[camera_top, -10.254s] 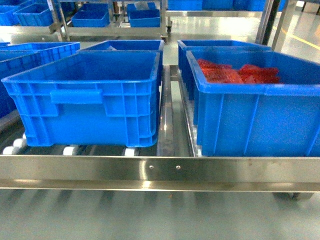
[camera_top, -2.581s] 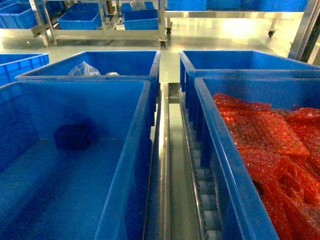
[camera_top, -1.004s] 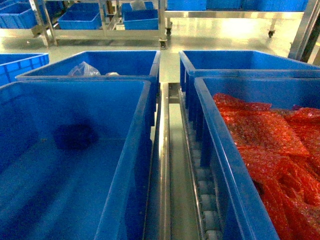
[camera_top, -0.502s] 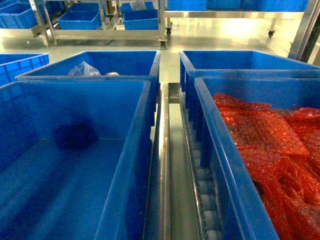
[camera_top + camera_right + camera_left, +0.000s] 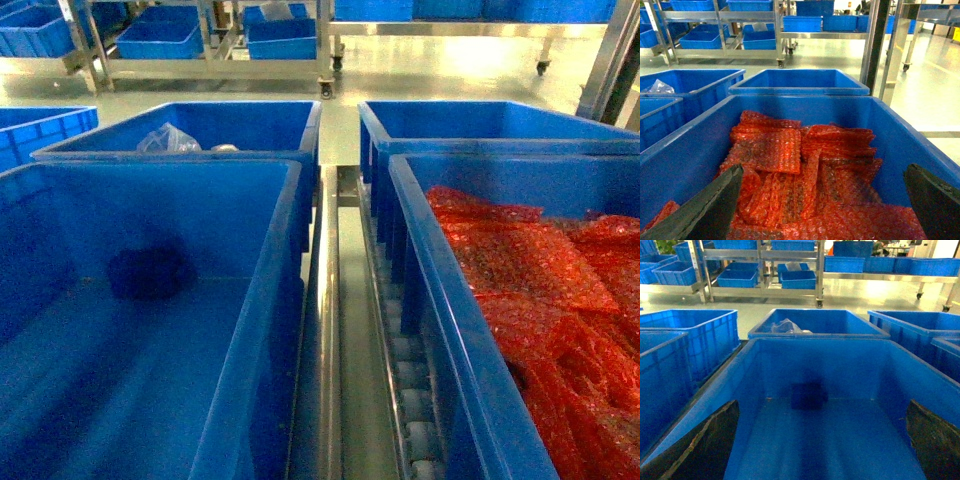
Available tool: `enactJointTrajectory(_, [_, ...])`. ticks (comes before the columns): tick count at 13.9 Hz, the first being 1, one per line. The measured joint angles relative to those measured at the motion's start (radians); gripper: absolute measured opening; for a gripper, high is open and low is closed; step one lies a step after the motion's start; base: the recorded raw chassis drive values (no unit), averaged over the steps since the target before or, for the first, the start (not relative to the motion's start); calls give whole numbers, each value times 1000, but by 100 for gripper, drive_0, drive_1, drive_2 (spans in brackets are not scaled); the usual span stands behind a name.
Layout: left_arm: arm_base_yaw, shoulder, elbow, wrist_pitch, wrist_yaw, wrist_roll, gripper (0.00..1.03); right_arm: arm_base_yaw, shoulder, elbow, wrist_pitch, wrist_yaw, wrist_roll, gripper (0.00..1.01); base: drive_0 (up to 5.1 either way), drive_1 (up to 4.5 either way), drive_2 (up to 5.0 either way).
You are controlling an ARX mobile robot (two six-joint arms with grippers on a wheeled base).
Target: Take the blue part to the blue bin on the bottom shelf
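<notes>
The blue bin [image 5: 285,260] sits at the left on the bottom shelf [image 5: 329,330], deep and smooth-walled. A dark blue block, the blue part [image 5: 150,272], lies on the bin's floor against its far wall. In the left wrist view the blue part [image 5: 809,396] lies ahead of my left gripper [image 5: 822,407]. That gripper hangs open over the blue bin [image 5: 755,370] with nothing between its fingers [image 5: 710,445]. My right gripper [image 5: 824,170] stands open and empty above red crinkly packets [image 5: 790,165]. Neither gripper shows in the head view.
A second blue crate [image 5: 440,300] with red bubble-wrap packets stands right of the steel rail, with white rollers [image 5: 415,405] beside it. Behind stand two more crates; the left one [image 5: 290,130] holds a clear bag [image 5: 168,138]. Racks with blue crates [image 5: 210,40] stand across the floor.
Since ten seconds ago the head view has moved in close and high over the two crates. Over the last second nothing has visibly moved.
</notes>
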State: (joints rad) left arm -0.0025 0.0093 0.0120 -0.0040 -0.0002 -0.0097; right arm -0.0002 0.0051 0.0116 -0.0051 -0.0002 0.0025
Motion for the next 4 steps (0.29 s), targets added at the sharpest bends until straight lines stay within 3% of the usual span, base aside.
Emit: enactJointTrajectory(4, [0, 0, 0, 0, 0, 0, 98, 0, 0, 0, 0, 0, 0, 98, 0, 0, 0])
